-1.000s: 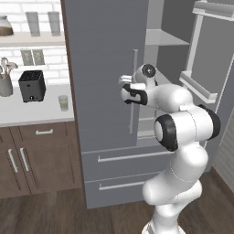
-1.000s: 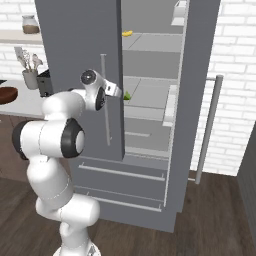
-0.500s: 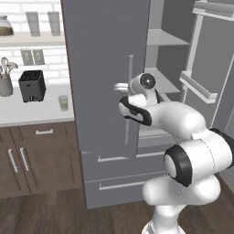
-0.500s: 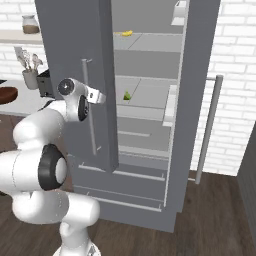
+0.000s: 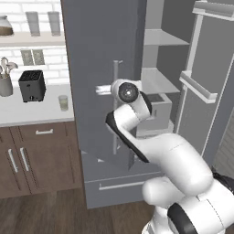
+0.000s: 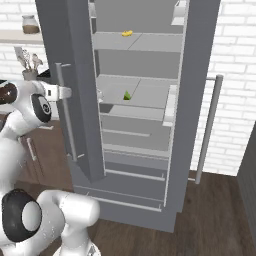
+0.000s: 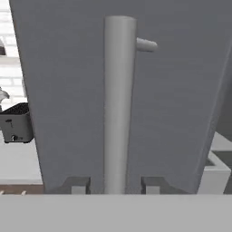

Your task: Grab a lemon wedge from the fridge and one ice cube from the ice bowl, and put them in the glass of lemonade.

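fridge [image 6: 200, 75]: both doors swung out now, left one pulled much wider than a second ago, shelves exposed
left door [image 5: 96, 68]: wider than half a second ago, outer face toward hand camera
door handle [image 7: 118, 104]: vertical bar, dead centre in hand view, running 12 to 6
arm: swung with left door toward 9 in right base view, elbow folded low
gripper [image 7: 114, 186]: fingertips at 6 either side of handle bar, small gap each side, jaws slackening off the bar after being clamped, nothing carried
lemon wedge [image 6: 127, 95]: on middle shelf, untouched, about 3 from gripper in right base view
glass of lemonade [image 5: 63, 103]: on counter, 9 of fridge
meaning: door-opening step about done, release under way, reach for wedge likely next
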